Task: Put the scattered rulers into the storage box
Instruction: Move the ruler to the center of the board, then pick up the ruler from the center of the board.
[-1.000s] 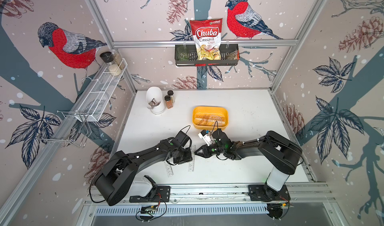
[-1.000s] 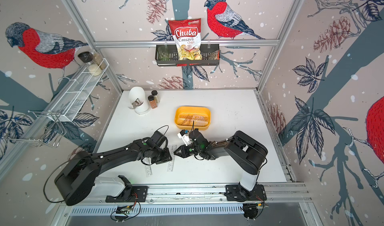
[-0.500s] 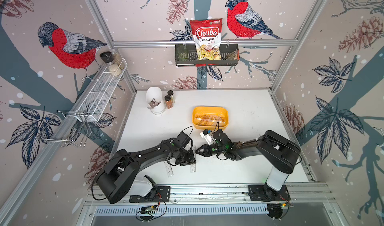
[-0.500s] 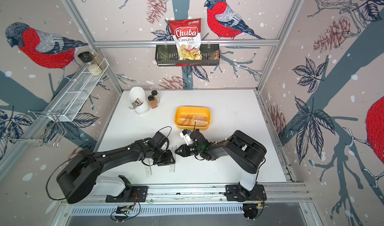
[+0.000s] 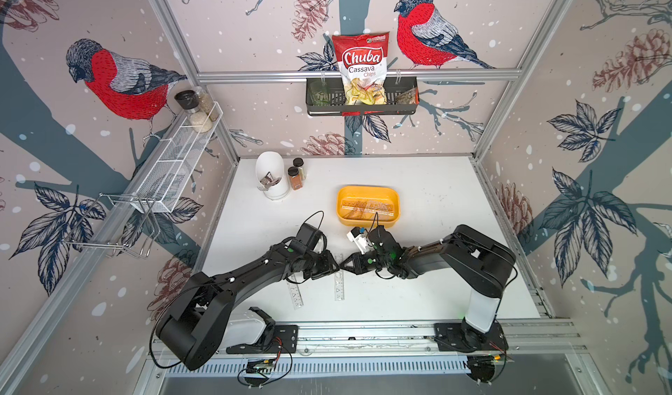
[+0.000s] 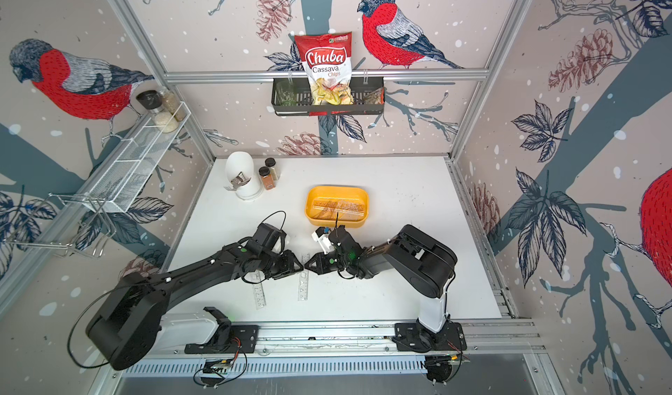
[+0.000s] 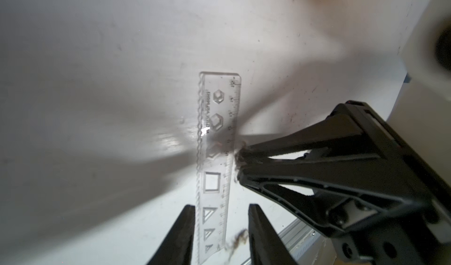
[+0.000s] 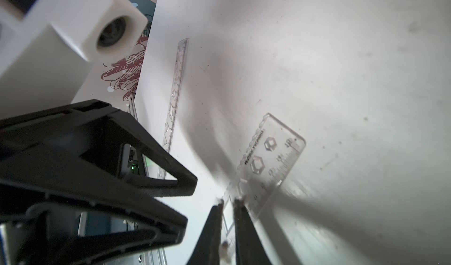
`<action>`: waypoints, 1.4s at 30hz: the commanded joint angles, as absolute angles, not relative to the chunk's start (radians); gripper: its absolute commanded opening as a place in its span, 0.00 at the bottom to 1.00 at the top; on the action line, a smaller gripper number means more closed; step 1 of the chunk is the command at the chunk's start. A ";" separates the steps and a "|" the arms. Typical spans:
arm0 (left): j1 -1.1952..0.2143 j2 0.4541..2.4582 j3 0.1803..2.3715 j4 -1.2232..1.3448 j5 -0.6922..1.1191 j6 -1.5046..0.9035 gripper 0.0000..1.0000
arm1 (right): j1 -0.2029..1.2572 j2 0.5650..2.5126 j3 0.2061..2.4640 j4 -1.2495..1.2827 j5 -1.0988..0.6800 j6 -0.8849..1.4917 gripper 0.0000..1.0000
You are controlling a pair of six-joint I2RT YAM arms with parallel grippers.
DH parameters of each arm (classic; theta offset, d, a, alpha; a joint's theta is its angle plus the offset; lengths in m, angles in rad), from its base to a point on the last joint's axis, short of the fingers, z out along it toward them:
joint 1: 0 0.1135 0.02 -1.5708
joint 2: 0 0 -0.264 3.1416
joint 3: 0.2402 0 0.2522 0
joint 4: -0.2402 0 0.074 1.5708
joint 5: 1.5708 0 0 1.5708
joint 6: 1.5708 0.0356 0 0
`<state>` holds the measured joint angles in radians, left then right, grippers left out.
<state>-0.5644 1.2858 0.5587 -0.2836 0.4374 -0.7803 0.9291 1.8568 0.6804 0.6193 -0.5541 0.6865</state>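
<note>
Two rulers out: clear, flat plastic stencil rulers on the white tabletop (image 5: 436,273), near its front edge at about mid-width. They lie just beside each other, apart.
Worked ruler (image 5: 339,284): flat on the tabletop. Long axis runs front to back, nearly square to the front edge. Hexagon cut-outs point toward the back edge, triangles toward the front.
Second ruler (image 5: 297,296): long axis also roughly front to back, slightly slanted. Its back end is hidden under the left arm (image 5: 254,273).
Storage box (image 5: 368,188): shallow yellow-orange plastic tub with rounded corners, mid-tabletop, behind both grippers. Its long side is parallel to the front edge.
Boxed rulers (image 5: 367,207): see-through pieces lying inside, lengthwise.
Left gripper (image 7: 220,206): fingers spread, one on each side of the worked ruler's triangle end, with a gap on both sides. Nothing held.
Right gripper (image 8: 229,200): fingers nearly together, a thin slit between them. Tips are at the worked ruler's graduated edge, a little back of mid-length. Pinching or only touching, cannot tell.
</note>
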 commanded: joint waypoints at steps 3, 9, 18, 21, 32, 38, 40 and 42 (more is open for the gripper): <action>-0.554 1.322 0.557 -0.268 0.436 -0.767 0.41 | 0.933 1.875 0.695 0.642 -0.572 0.691 0.14; -0.555 1.344 0.546 -0.261 0.445 -0.767 0.40 | 0.932 1.881 0.692 0.638 -0.566 0.690 0.12; -0.554 1.383 0.526 -0.208 0.469 -0.778 0.40 | 0.922 1.906 0.697 0.618 -0.577 0.678 0.11; -0.556 1.394 0.524 -0.197 0.473 -0.781 0.40 | 0.920 1.901 0.698 0.604 -0.571 0.670 0.10; -0.556 1.408 0.525 -0.187 0.469 -0.783 0.39 | 0.916 1.895 0.689 0.577 -0.561 0.656 0.10; -0.556 1.416 0.521 -0.170 0.471 -0.787 0.39 | 0.913 1.904 0.681 0.581 -0.562 0.657 0.10; -0.555 1.419 0.523 -0.164 0.469 -0.789 0.38 | 0.912 1.908 0.679 0.587 -0.564 0.661 0.10; -0.557 1.425 0.525 -0.153 0.474 -0.793 0.34 | 0.913 1.914 0.680 0.592 -0.567 0.666 0.10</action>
<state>-0.5571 1.4143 0.5297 -0.1280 0.5167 -0.7864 0.9131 1.9003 0.6842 0.6228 -0.5800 0.6758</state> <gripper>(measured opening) 0.353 0.103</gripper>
